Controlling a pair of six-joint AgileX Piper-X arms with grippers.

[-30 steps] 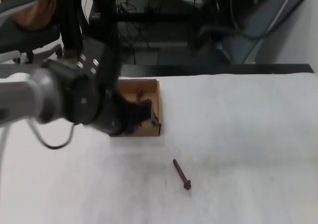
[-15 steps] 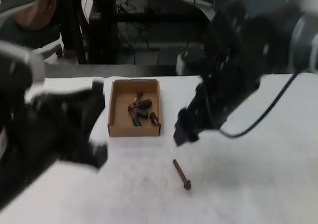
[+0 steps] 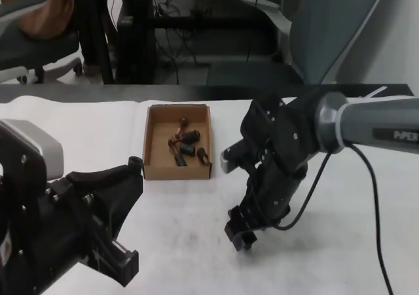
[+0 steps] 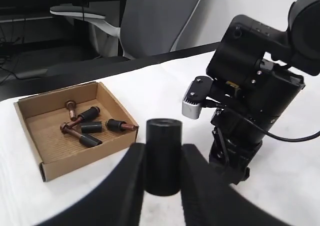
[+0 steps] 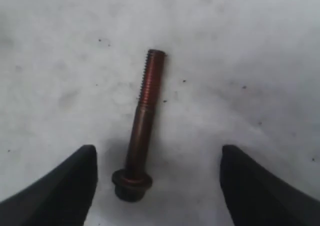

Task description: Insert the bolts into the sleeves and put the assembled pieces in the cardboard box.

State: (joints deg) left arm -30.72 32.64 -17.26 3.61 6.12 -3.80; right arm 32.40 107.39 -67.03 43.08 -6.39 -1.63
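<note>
Two shifts: our left gripper has drawn back from the cardboard box, clamping a sleeve, and our right gripper now hangs wide over the bolt mid-tabletop, so we judge pickup comes next.

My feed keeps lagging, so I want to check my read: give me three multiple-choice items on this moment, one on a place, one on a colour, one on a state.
1. Where does the loose bolt lie? A on the floor; B on the white cloth; C on a chair.
2. What colour is the sleeve held in the left hand? A black; B silver; C yellow.
3. How is the right hand? A shut on the bolt; B shut on a sleeve; C open over the bolt.
Answers: 1 B, the right wrist view shows it flat on the cloth. 2 A, the left wrist view shows it black. 3 C, its fingers stand apart, clear of the bolt on both sides.
</note>
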